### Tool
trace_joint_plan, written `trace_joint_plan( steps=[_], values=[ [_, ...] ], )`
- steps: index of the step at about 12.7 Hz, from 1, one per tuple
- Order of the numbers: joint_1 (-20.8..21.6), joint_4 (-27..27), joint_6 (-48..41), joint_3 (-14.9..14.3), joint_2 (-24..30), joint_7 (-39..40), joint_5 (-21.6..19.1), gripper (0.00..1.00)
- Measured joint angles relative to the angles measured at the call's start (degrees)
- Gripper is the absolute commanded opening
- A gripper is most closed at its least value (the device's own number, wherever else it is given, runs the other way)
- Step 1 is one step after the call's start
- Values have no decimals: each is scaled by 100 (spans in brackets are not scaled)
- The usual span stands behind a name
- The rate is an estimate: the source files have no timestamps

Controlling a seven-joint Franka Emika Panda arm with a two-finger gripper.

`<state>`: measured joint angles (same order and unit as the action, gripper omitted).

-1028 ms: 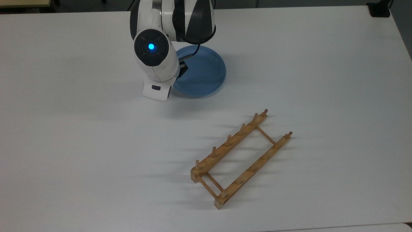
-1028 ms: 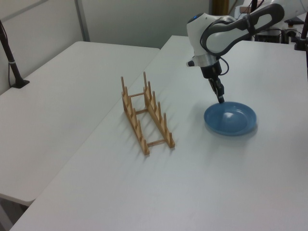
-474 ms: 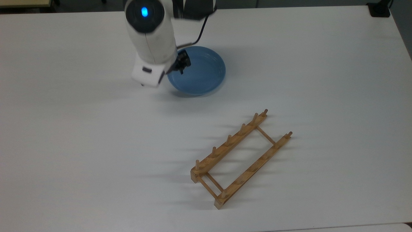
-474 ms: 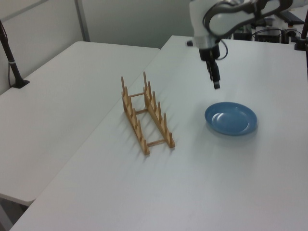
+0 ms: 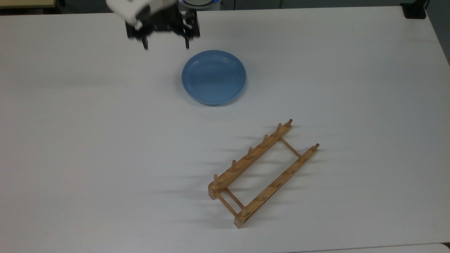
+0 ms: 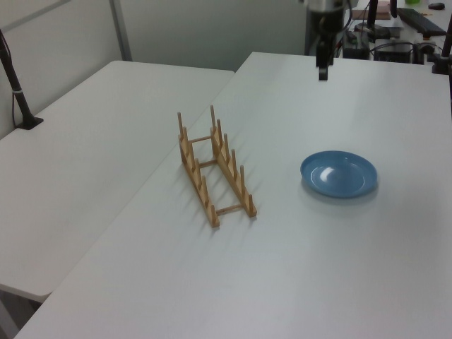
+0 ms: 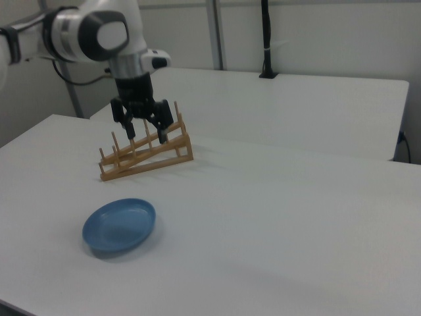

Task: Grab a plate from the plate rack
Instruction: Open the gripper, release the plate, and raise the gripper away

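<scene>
The light-blue plate lies flat on the white table, apart from the rack. The wooden plate rack stands with nothing between its pegs, toward the top view's lower right. My gripper hangs high above the table. It sits beyond the plate's upper-left rim in the top view, open wide, fingers pointing down and holding nothing. In the right view it overlaps the rack but is well above the table.
A second white table stands beside this one across a narrow gap. A black clamped post rises at its far edge. A black block sits at the top view's upper right corner.
The gripper lifted off the plate's rim and drew back toward the top view's upper edge, rising high. The plate stayed flat on the table and the rack did not move.
</scene>
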<state>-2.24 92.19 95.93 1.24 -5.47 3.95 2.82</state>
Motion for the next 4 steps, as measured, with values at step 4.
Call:
trace_joint_plan(
  steps=[4],
  values=[
    [0, 33, -239, -103, 503, -322, -1, 100]
  ],
)
